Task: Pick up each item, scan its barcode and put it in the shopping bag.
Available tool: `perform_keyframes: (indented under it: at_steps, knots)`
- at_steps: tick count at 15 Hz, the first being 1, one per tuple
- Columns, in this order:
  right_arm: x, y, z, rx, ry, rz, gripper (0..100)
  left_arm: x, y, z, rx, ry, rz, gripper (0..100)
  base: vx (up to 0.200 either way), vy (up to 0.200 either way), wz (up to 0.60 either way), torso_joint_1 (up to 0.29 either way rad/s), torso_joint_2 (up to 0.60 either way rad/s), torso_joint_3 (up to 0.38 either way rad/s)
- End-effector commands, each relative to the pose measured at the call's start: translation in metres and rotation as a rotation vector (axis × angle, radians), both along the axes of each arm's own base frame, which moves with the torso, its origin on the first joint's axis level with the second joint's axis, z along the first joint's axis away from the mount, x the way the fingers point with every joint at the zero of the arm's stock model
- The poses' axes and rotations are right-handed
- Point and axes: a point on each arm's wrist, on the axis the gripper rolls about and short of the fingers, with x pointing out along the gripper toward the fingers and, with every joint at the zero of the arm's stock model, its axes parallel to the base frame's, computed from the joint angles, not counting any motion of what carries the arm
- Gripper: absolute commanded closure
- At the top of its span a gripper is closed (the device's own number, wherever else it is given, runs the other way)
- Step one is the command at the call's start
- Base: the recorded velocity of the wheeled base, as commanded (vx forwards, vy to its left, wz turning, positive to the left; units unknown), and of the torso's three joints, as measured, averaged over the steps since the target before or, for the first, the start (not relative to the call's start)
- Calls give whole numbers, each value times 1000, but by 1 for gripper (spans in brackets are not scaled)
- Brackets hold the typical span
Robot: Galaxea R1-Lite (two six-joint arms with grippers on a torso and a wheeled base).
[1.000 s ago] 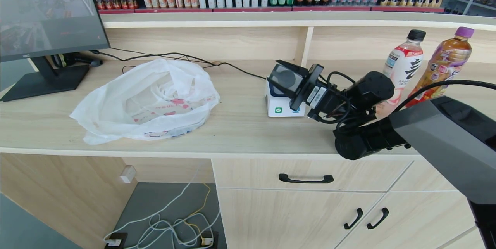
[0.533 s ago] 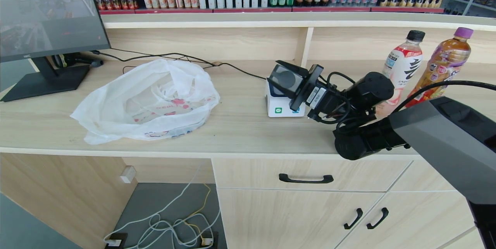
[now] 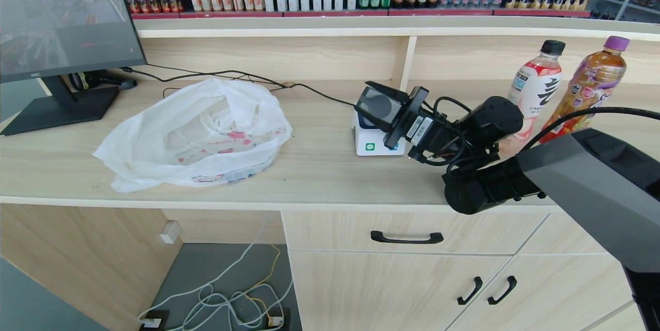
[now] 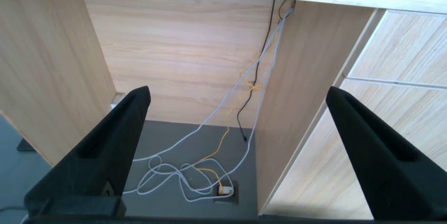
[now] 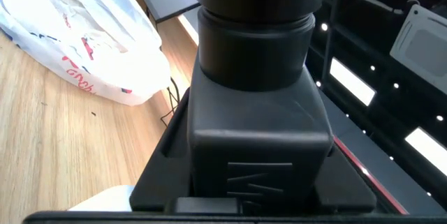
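My right gripper (image 3: 385, 110) hangs over the counter, shut on a dark boxy container (image 3: 375, 106) with a round cap. It holds the container just above and in front of the small white scanner (image 3: 369, 145). In the right wrist view the black container (image 5: 255, 112) stands close up, with the white shopping bag (image 5: 77, 35) behind it. The shopping bag (image 3: 196, 130) lies open and crumpled on the counter, left of the scanner. My left gripper (image 4: 234, 154) is open and holds nothing, below counter level, facing the floor cables (image 4: 202, 172).
Two drink bottles stand at the counter's right: a white-and-red one (image 3: 536, 83) and an amber one with a purple cap (image 3: 590, 83). A monitor (image 3: 62, 16) on its stand occupies the far left. A black cable (image 3: 232, 74) runs behind the bag. Drawers (image 3: 407, 238) sit under the counter.
My right gripper with the container has edged very slightly left over the scanner. The bag, bottles and scanner have not moved.
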Motion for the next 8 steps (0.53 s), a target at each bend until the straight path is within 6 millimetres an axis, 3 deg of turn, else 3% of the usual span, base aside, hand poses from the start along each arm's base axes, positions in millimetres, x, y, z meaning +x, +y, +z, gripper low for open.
perform_keyframes:
  at_steps: [1, 8]
  knots:
    - [-15, 5, 14, 9, -16, 18, 100, 0, 0, 0, 0, 0, 0, 0, 0, 0, 0, 0, 0, 0]
    - [-57, -10, 39, -6, -5, 14, 100, 0, 0, 0, 0, 0, 0, 0, 0, 0, 0, 0, 0, 0]
